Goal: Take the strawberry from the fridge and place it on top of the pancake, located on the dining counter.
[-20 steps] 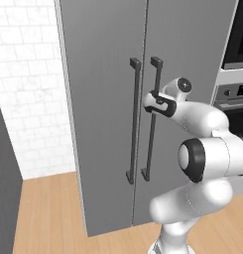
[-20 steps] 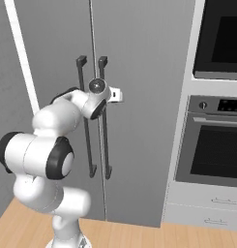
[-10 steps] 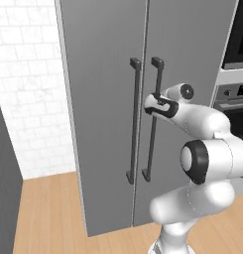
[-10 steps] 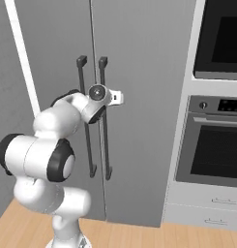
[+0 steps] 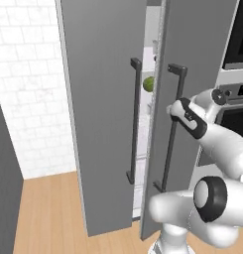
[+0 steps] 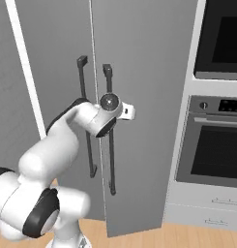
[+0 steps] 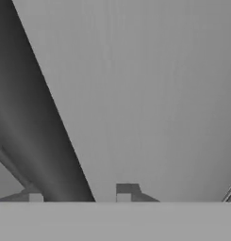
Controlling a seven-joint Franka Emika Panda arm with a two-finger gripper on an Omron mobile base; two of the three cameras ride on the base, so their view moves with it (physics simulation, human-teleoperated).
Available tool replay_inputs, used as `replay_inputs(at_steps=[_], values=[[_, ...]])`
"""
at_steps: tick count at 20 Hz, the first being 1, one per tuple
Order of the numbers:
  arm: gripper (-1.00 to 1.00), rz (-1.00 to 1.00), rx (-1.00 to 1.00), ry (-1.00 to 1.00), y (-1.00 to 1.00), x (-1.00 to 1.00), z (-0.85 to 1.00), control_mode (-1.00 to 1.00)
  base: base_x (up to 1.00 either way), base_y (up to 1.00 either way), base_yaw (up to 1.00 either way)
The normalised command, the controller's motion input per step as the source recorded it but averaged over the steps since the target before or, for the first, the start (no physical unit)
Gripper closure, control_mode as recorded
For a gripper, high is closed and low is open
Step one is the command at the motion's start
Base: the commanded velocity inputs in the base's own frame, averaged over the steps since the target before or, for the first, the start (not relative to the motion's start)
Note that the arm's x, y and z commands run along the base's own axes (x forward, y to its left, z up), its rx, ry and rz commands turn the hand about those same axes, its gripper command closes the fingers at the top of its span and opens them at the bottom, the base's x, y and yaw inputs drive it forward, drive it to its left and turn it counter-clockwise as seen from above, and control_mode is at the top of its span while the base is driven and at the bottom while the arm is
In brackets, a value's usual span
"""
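Grey, smooth flat-fronted fridge (image 5: 103,124) stands slightly ajar; the gripper (image 7: 79,197) clamps its long dark square-edged right door handle (image 5: 171,129), with a round green fruit (image 5: 149,84) inside.

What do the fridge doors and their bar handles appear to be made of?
The fridge doors look like matte grey painted or brushed metal: flat, even, no glare. The bar handle in the gripper seems dark metal or plastic, satin, with soft shading. As a render, it stays uncertain.
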Motion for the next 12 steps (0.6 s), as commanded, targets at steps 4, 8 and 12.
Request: replay_inputs(at_steps=[4,8,12], values=[[1.0,-0.06,0.16,0.12,-1.0,-1.0,0.0,-1.0,0.0,0.0,0.0],[1.0,-0.07,0.13,0.15,-1.0,-0.96,0.01,-1.0,0.0,0.0,0.0],[-1.0,-0.08,0.14,0.16,-1.0,-0.96,0.01,-1.0,0.0,0.0,0.0]])
